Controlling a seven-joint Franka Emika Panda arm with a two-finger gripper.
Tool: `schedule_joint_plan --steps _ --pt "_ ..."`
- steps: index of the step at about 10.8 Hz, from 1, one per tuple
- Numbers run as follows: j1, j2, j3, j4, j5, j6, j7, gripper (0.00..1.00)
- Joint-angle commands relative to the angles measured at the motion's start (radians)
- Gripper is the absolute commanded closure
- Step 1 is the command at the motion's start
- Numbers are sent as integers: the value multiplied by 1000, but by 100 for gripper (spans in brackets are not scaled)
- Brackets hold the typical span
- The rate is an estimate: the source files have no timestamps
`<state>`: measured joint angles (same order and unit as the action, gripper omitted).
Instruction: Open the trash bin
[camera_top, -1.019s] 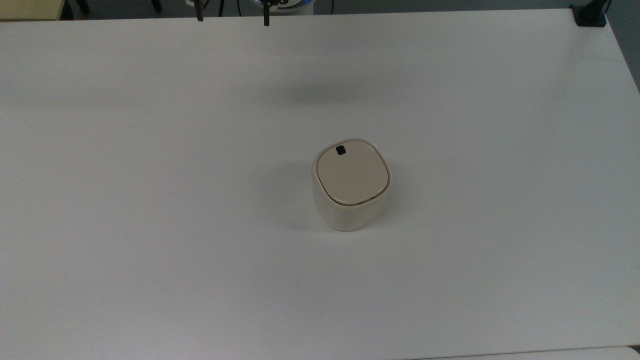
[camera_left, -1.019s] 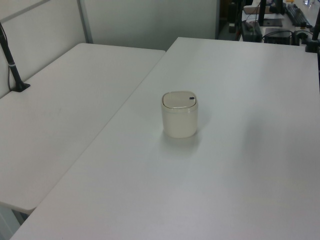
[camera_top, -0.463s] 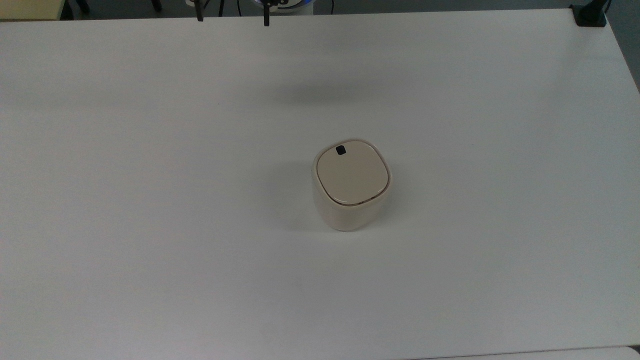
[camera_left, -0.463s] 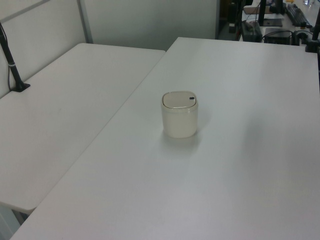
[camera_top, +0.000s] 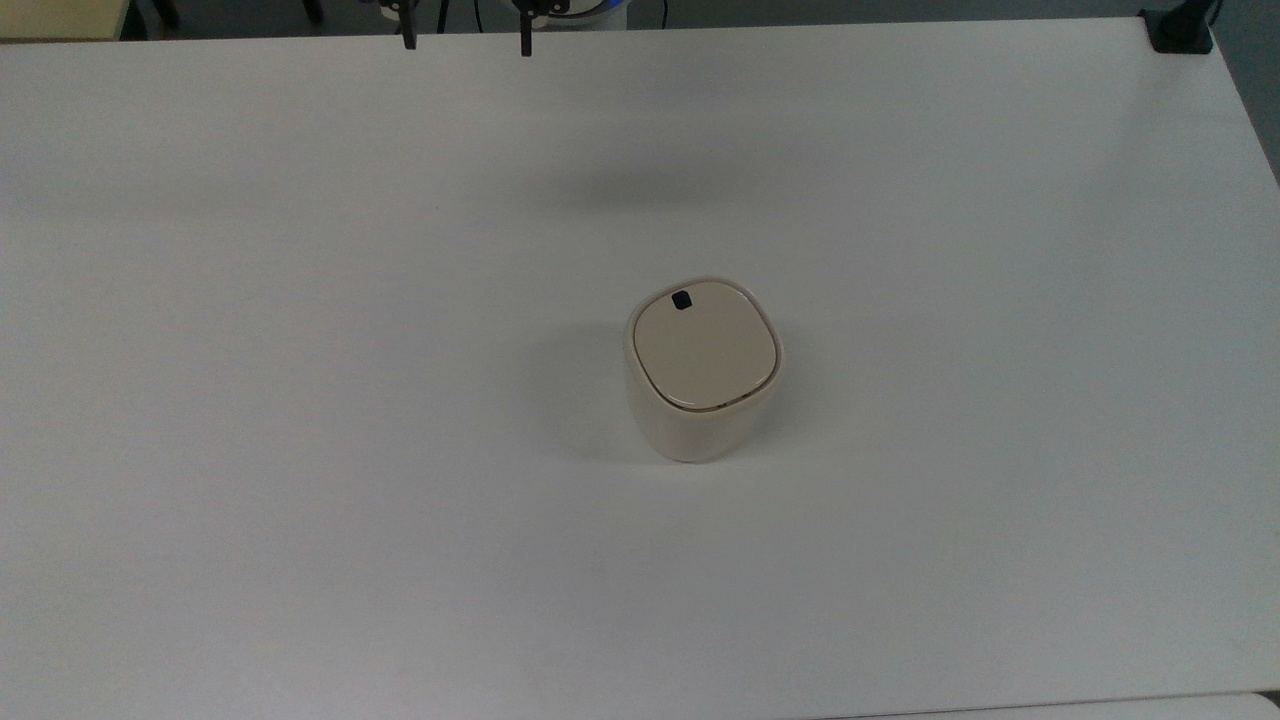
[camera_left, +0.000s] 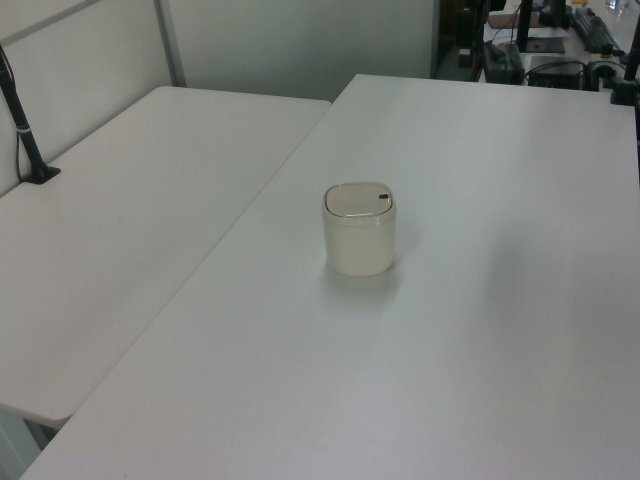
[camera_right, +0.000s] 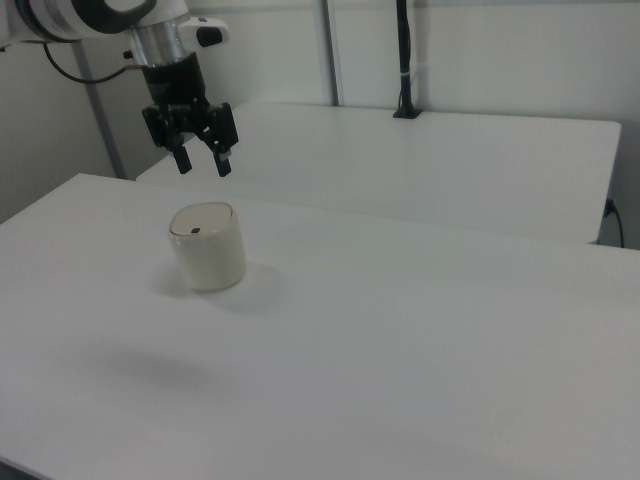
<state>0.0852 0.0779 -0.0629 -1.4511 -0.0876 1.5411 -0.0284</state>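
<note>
Right in the middle of the top view we saw the trash bin (camera_top: 702, 372) standing on the white table (camera_top: 300, 400). Its flat lid (camera_top: 704, 350) was shut. A small black latch (camera_top: 682, 300) sat at the lid's upper edge in that picture.

In the left view the bin (camera_left: 360, 230) stood near the middle of the frame, and the latch (camera_left: 383, 198) showed as a tiny dark spot at the lid's right side. That view also let us see a second white table (camera_left: 110, 230) on the left of the frame, right beside the first one.

The right view gave us what the left view did not: the gripper (camera_right: 203, 163) and the arm (camera_right: 100, 18) in the upper left of the frame. The gripper hung in the air above the bin (camera_right: 207, 246), not touching it. Its two black fingers (camera_right: 224, 160) were spread apart with nothing between them.

At the very top edge of the top view we could see two dark finger tips (camera_top: 526, 42) poking down, well apart from the bin.
</note>
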Motion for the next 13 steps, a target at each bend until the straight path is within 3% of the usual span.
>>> schedule_joint_plan --steps 1,3,7,11,13 --pt "5 -24 0 -31 -1 -10 -40 68" --pt "5 -23 0 -31 -1 -28 -74 100" --pt "8 -9 1 -31 0 -21 -76 100" --pt "74 72 2 -29 35 83 -113 100" --pt "96 118 2 -31 89 154 -114 100"
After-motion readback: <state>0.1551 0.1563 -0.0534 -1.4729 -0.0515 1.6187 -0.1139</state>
